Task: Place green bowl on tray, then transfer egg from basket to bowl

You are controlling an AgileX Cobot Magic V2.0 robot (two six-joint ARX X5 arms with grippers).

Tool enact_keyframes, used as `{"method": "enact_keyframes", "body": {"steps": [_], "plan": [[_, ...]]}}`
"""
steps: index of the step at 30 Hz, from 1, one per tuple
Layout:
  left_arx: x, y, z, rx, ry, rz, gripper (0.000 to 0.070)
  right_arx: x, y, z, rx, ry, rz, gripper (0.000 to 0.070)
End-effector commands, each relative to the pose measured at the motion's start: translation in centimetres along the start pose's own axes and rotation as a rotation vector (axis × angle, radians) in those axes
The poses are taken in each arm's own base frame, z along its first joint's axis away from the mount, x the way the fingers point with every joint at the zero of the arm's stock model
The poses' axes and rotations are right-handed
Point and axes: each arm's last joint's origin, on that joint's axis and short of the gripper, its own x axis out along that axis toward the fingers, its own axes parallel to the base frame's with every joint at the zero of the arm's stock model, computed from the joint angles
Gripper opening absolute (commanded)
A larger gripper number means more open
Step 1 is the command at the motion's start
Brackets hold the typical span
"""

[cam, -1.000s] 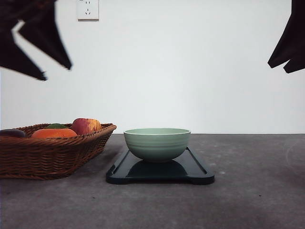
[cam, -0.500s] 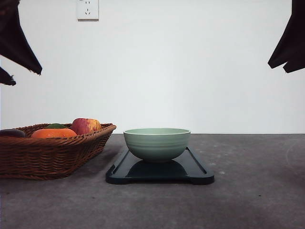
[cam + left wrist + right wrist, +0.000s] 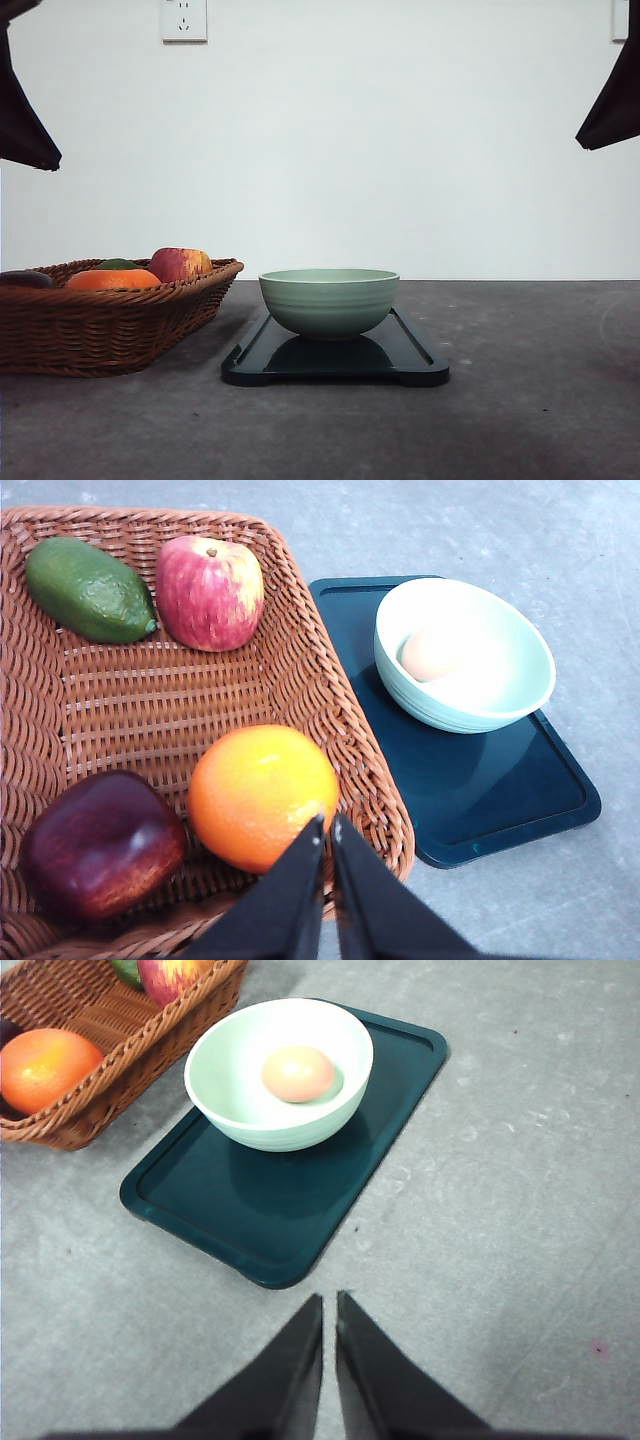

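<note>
On the tray, the green bowl leaves wide bare margins.

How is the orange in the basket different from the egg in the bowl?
The orange is bright orange and round; the egg is pale tan and oval. The orange looks clearly bigger. It lies in the woven basket among other fruit, while the egg lies alone in the green bowl on the tray. Neither is being held.
</note>
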Motion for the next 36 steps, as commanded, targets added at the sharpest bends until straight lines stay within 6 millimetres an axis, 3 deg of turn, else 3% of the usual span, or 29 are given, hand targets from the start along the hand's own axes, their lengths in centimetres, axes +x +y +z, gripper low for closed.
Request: {"method": "enact_keyframes", "body": {"steps": [1,8,14,25,36], "plan": [[0.0,-0.1,0.3,0.013,-0.011,-0.004,0.0,-0.1,0.1,0.4,-0.008,-0.023,0.01,0.0015],[-0.1,-0.1,0.3,0.013,-0.014,-0.005,0.0,-0.1,0.1,0.5,-0.009,-0.028,0.01,0.0014],[-1.3,0.9,-0.1,0.064,-0.109,0.033,0.0,-0.1,0.1,0.5,-0.009,-0.028,0.011,0.0015],[-2.5,5.2,-7.3,0.032,-0.337,0.262,0.0,-0.1,0.1,0.5,-0.009,-0.028,0.01,0.0015],[-1.8,6.7,-10.7,0.007,-0.375,0.35,0.0,-0.1,0.1,0.5,-0.009,-0.028,0.01,0.0015]]}}
